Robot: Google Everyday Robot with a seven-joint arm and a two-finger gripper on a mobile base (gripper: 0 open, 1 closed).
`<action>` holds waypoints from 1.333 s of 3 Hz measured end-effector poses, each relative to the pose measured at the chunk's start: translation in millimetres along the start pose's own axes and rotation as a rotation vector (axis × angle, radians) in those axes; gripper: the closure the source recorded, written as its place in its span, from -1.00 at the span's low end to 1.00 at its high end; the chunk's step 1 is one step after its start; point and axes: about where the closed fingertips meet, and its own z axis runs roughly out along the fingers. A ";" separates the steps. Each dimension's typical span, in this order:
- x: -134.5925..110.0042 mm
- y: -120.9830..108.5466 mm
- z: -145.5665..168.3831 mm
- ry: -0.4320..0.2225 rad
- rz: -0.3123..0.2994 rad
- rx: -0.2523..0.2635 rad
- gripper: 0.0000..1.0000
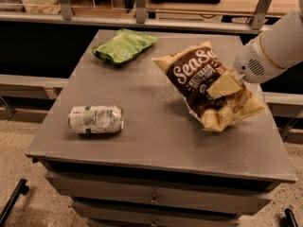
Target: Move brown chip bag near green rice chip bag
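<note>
The brown chip bag (199,82), dark brown with tan edges and white "SeaSalt" lettering, is on the right side of the grey table (156,136), tilted with its lower end raised off the surface. My gripper (221,85) reaches in from the right on a white arm (272,51) and is shut on the bag's middle right part. The green rice chip bag (124,46) lies flat at the back left of the table, well apart from the brown bag.
A silver-and-green drink can (96,119) lies on its side near the front left of the table. Drawers (151,200) sit under the tabletop. A counter with metal posts (140,4) runs behind the table.
</note>
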 end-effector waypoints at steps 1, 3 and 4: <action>-18.4 4.5 -6.1 -0.048 -0.029 -0.033 1.00; -63.0 8.6 -6.2 -0.131 -0.071 -0.077 1.00; -91.7 7.1 1.6 -0.169 -0.105 -0.084 1.00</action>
